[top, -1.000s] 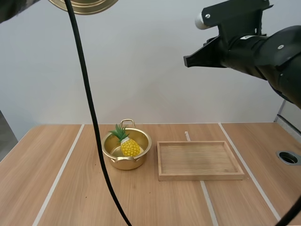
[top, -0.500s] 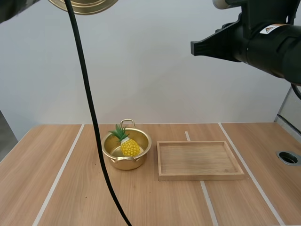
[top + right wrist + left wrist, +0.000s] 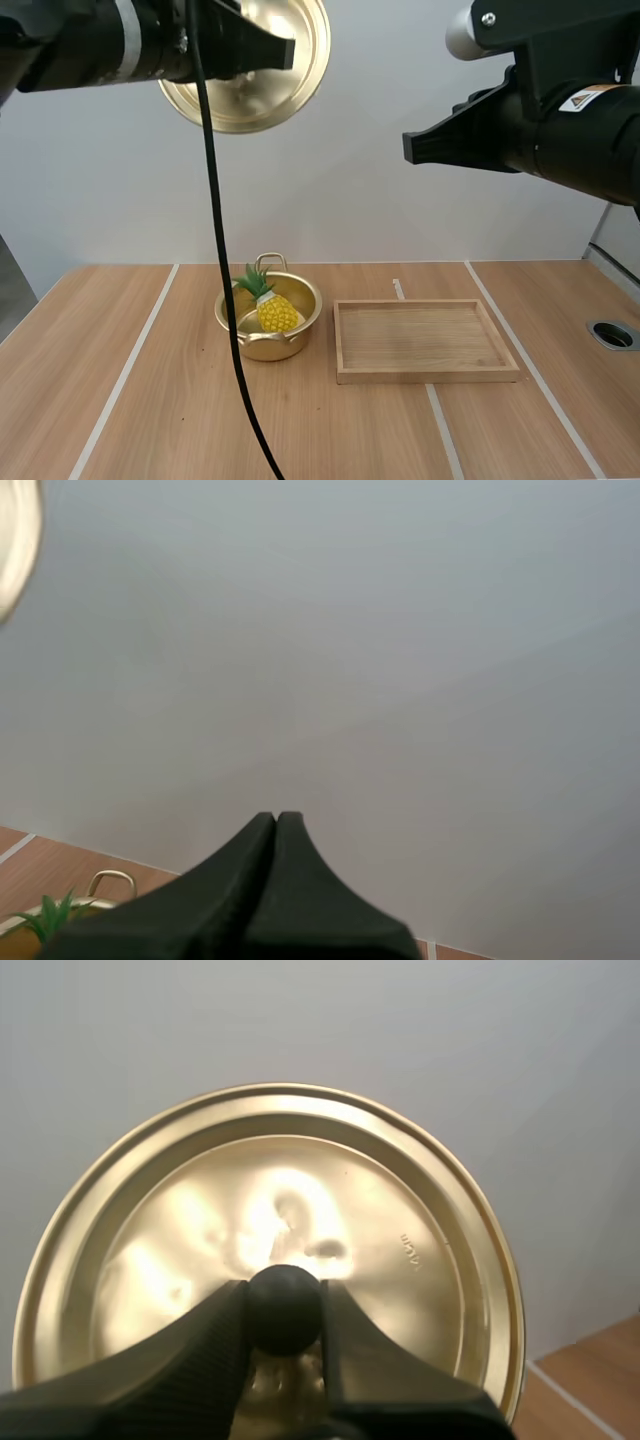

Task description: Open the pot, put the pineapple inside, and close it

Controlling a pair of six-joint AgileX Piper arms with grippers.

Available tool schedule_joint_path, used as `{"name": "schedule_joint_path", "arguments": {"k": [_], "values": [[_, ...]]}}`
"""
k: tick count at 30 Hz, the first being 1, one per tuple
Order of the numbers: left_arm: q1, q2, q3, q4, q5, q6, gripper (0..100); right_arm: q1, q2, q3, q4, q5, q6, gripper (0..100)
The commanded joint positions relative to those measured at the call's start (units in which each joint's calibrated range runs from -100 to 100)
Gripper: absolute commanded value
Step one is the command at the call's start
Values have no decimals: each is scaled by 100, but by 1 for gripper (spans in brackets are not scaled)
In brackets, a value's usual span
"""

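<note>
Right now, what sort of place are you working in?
Probably a robot test bench rather than a real kitchen: a wooden table against a plain wall, set with only a gold pot holding a small pineapple, and a wooden tray beside it.

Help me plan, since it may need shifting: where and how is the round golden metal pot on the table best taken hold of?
Likely the thin loop handle at the far side of the round golden metal pot, coming down from above. It stands upright above the rim, easy to pinch, while the yellow toy pineapple fills the inside, leaves leaning over the left rim.
</note>
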Motion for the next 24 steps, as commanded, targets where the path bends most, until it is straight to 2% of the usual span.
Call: {"name": "schedule_joint_path", "arguments": {"k": [1, 10, 17, 24], "values": [[-16, 167, 147, 129, 198, 3, 0, -33, -86, 4, -55, 90, 22, 0], [-16, 452, 995, 170, 256, 216, 0, -33, -113, 4, -55, 563, 22, 0], [-16, 531, 1742, -412, -2, 759, 0, -33, -113, 4, 10, 566, 97, 0], [-16, 531, 2198, -466, -595, 1052, 0, -33, -113, 4, 33, 582, 97, 0]]}}
